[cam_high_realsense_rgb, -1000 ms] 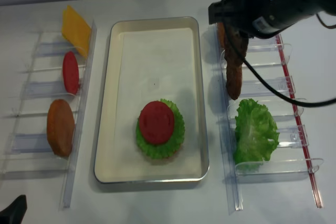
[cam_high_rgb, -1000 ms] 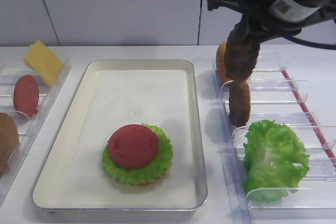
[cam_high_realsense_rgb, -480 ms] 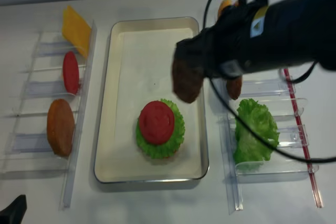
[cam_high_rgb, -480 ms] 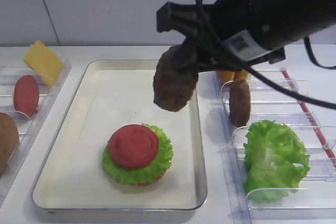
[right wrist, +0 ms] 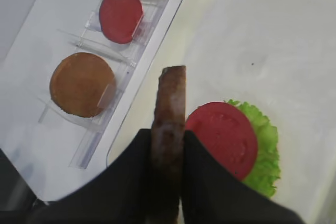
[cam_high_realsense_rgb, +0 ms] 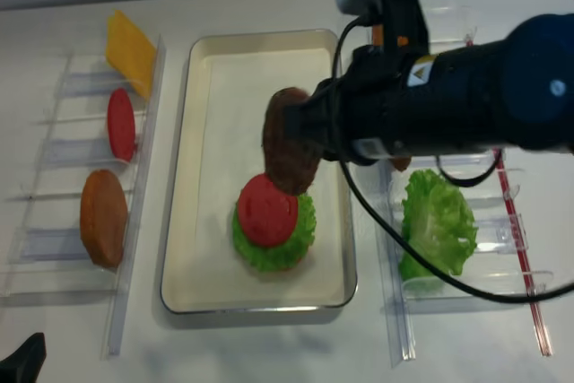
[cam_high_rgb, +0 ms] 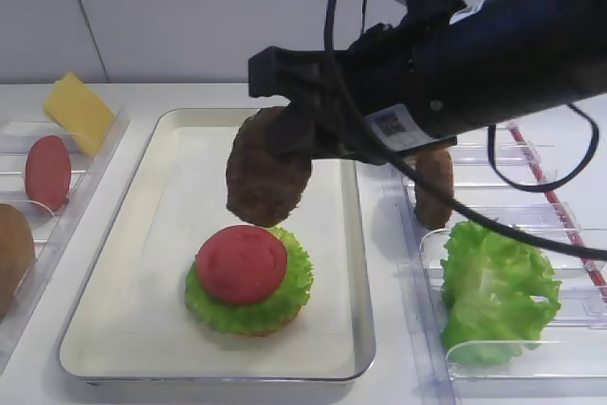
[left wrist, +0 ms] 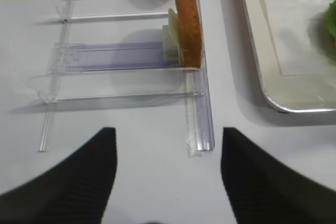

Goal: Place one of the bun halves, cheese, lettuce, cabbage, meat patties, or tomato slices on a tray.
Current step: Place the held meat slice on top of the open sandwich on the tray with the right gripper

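Tray [cam_high_rgb: 360,329]: cream metal, glossy raised rim, matt white paper liner.
Meat patty [cam_high_rgb: 268,177]: dark brown, rough, grainy.
Tomato slice [cam_high_rgb: 241,264]: red, smooth, faintly embossed.
Lettuce [cam_high_rgb: 498,293]: green, crinkled, slight sheen.
Divider racks [left wrist: 131,59]: clear glossy plastic.
Surface [left wrist: 131,129]: white, smooth, matt.

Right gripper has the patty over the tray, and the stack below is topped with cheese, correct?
Not quite. The right gripper does hold the patty over the tray, but the stack below is topped with a tomato slice on lettuce, not cheese. The exterior high view shows it; the cheese sits in the left rack.
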